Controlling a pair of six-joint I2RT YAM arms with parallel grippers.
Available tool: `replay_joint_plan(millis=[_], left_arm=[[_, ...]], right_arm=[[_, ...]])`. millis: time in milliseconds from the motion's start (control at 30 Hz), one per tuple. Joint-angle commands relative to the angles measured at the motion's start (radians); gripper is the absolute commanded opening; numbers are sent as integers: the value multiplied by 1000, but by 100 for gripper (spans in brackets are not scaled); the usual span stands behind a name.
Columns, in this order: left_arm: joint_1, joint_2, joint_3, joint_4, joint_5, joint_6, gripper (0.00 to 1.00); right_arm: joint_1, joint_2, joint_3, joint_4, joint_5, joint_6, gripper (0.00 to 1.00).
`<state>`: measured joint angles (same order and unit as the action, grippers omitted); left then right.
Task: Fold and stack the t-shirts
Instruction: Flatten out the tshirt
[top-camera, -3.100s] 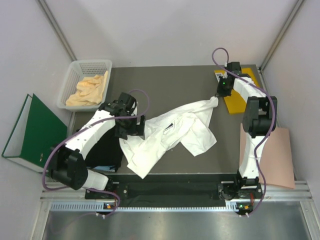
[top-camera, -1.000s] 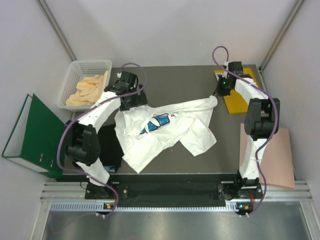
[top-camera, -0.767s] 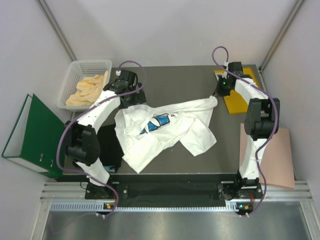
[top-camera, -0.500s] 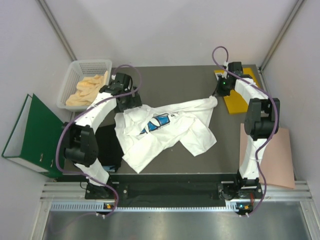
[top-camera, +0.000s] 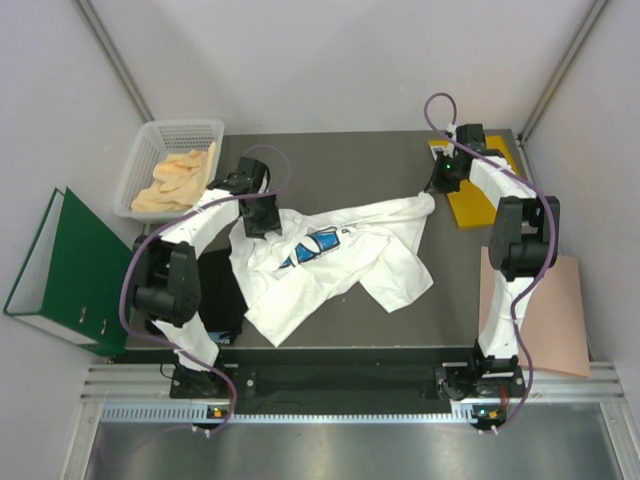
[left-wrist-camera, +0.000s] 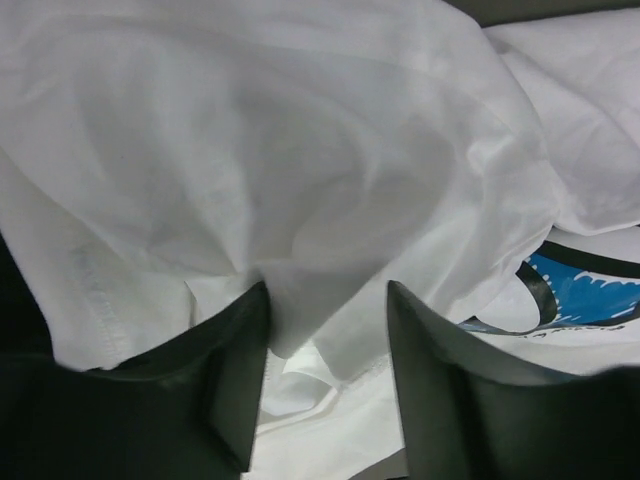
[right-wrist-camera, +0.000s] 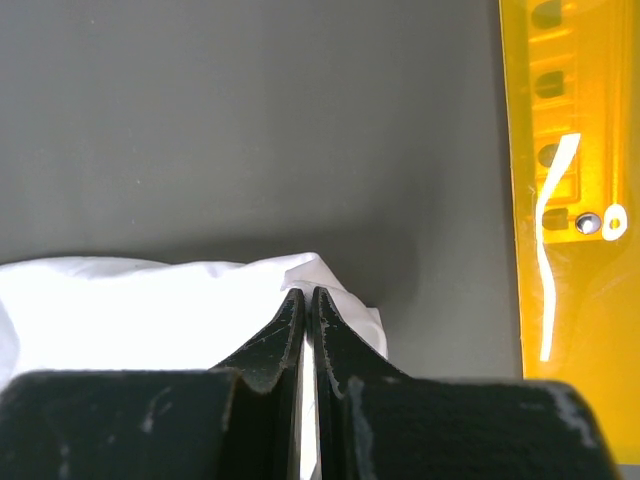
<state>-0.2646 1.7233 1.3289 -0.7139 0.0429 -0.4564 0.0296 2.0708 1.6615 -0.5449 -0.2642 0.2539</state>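
Observation:
The white t-shirt (top-camera: 385, 265) lies crumpled across the middle of the table, its blue chest print (top-camera: 318, 243) facing up. My left gripper (top-camera: 262, 222) is at its far-left corner; in the left wrist view the jaws (left-wrist-camera: 328, 300) stand partly apart around a raised fold of white cloth (left-wrist-camera: 300, 150). My right gripper (top-camera: 437, 192) holds the shirt's far-right corner, and in the right wrist view it (right-wrist-camera: 308, 292) is shut on that white cloth (right-wrist-camera: 150, 310). The black t-shirt (top-camera: 218, 290) lies at the table's left edge, partly under the white one.
An orange-yellow envelope (top-camera: 478, 195) lies just right of my right gripper. A white basket (top-camera: 170, 130) with a yellow cloth (top-camera: 175, 178) stands at the far left. A green binder (top-camera: 65, 265) sits left of the table and a pink sheet (top-camera: 550, 310) to its right.
My left gripper has moved toward the table's far side and lower over the shirt's left corner and its jaws have narrowed around a fold. The right arm and its grip have not moved.

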Motion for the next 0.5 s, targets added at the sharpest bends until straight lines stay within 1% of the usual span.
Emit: replay_joint_plan(millis=[0, 67, 100, 167, 300, 467], left_arm=[[-15, 1, -14, 27, 77, 25, 35], [-22, -5, -17, 27, 86, 25, 22], [-25, -14, -17, 22, 94, 25, 9], [-35, -27, -17, 18, 106, 19, 0], [-65, -80, -5, -30, 106, 9, 0], [-130, -120, 10, -131, 163, -24, 0]], right_arm=[[-11, -31, -14, 39, -13, -7, 1], [-10, -34, -20, 42, -13, -7, 1], [-11, -37, -26, 42, -15, -5, 1], [-11, -40, -32, 46, -15, -5, 1], [-11, -44, -49, 51, -13, -5, 1], [-10, -43, -62, 60, -17, 1, 1]])
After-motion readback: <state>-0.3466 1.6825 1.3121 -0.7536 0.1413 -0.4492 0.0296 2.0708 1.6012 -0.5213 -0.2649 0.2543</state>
